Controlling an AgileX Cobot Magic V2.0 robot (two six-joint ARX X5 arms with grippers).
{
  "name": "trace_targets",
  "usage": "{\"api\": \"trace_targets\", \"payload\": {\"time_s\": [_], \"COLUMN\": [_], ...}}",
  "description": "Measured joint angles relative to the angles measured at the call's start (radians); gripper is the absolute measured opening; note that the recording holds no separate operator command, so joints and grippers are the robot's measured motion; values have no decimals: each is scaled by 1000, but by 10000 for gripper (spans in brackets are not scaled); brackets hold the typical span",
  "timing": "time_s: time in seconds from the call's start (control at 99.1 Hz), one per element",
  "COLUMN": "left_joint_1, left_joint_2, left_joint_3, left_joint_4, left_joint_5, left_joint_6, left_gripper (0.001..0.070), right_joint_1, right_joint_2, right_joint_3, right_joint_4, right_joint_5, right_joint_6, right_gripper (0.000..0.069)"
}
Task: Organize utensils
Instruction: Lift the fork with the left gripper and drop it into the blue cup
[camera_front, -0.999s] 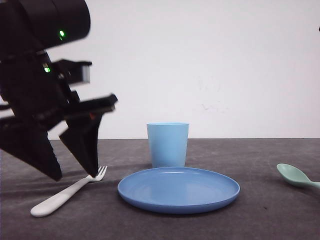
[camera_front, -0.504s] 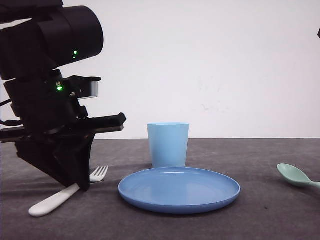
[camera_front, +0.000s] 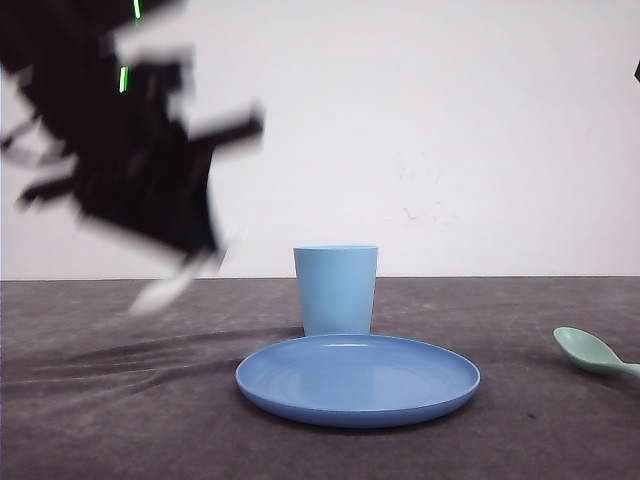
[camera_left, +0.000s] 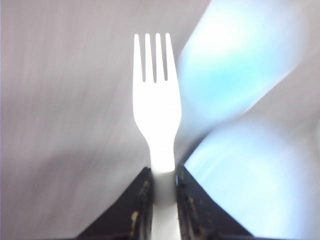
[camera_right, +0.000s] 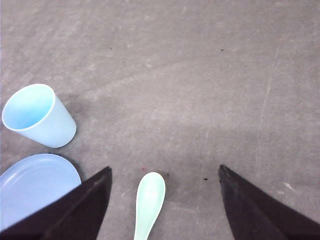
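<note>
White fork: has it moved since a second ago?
Yes. The white fork, clamped in the left gripper, now hangs above the table, up level with the light blue cup.

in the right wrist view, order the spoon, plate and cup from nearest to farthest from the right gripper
1. The mint-green spoon lies between the open fingers of the right gripper, nearest.
2. The blue plate comes next, on the table just beyond one finger, on the cup's side.
3. The light blue cup stands behind the plate, farthest.
</note>
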Motion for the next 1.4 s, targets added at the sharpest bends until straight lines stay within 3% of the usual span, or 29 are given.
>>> {"api": "trace_targets", "payload": {"time_s": [0.141,0.313,0.535,0.686,0.908,1.402], "left_joint_1": [-19,-22,-22,-22,-22,-22], "left_joint_2": [-53,2,159,267,376,510], "left_joint_3": [5,5,5,5,5,5], "left_joint_4": [195,415,703,827,928,959], "left_joint_5": [-16,-26,-26,-26,-26,-26], "left_joint_6": [84,179,210,212,216,216], "left_gripper": [40,40,40,40,40,40], "right_joint_1": [0,0,0,0,0,0], "right_joint_2": [0,0,0,0,0,0], "right_joint_3": [0,0,0,0,0,0], "right_joint_4": [0,8,30,30,30,24], "right_joint_5": [6,7,7,7,8,8], "right_joint_6": [-2,-16,-24,-24,-24,-43], "right_gripper": [421,421,421,421,421,421]}}
